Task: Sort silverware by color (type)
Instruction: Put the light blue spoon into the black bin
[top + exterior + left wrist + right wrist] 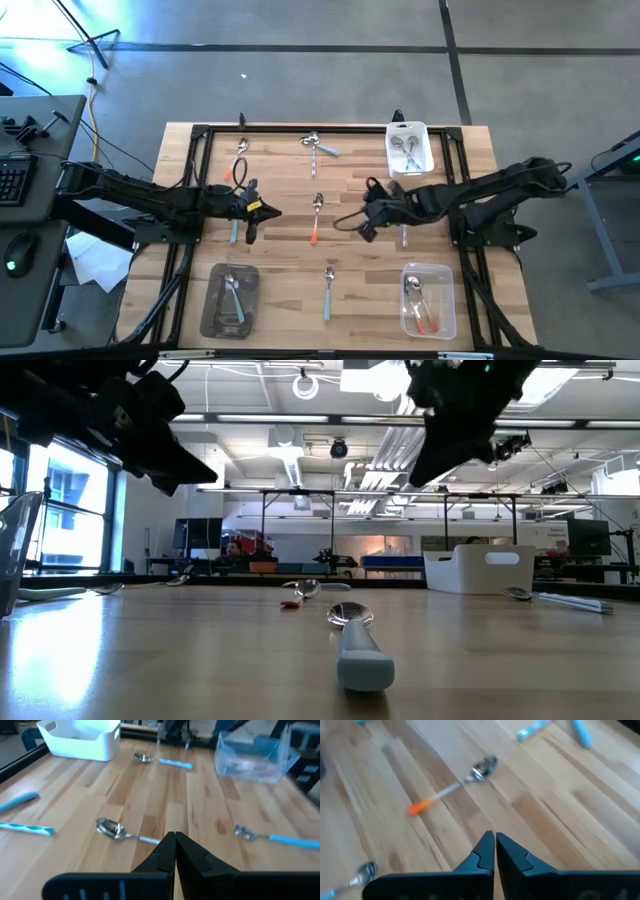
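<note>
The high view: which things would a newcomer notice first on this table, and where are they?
First the two dark arms reaching inward from either side, the left pincer and right pincer both shut and empty above the wood. Between them lies an orange-handled spoon at the table's middle. Then the tubs: a white tub at the far right, and a dark grey tub and a clear one at the near edge, all holding spoons.

Both arms are black, built of chunky jointed segments with dark cables looping along them. The left gripper (262, 209) carries a small orange-yellow mark near its tip. The right gripper (362, 222) ends in angular, tapered black fingers (482, 854).
</note>
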